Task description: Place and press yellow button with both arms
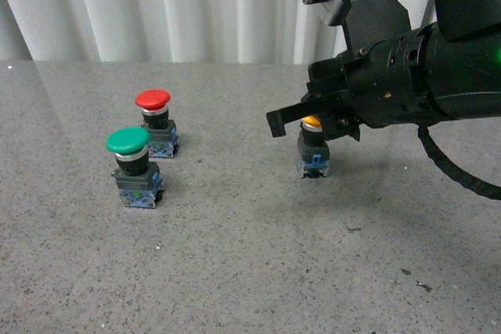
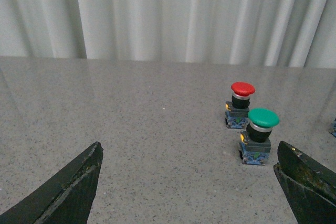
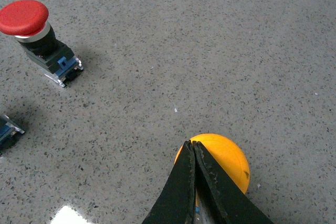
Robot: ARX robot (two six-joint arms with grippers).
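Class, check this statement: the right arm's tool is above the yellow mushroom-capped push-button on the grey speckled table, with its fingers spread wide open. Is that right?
Not quite. The right arm's tool is above the yellow mushroom-capped push-button, but its fingers are shut together, not spread wide open. The right wrist view shows them touching, with no gap.

yellow button [image 1: 313, 151] upright, beneath right end effector [image 1: 276, 123]

The yellow button [image 1: 312, 151], black-bodied on a blue-grey base, shares a grey, dark-speckled surface [image 1: 250, 263] with a red button [image 1: 155, 119] and a green button [image 1: 131, 162], both black-bodied on blue bases. The right pincer [image 1: 275, 123] and left pincer [image 2: 190, 153] are black; the curtain [image 1: 172, 5] is white.
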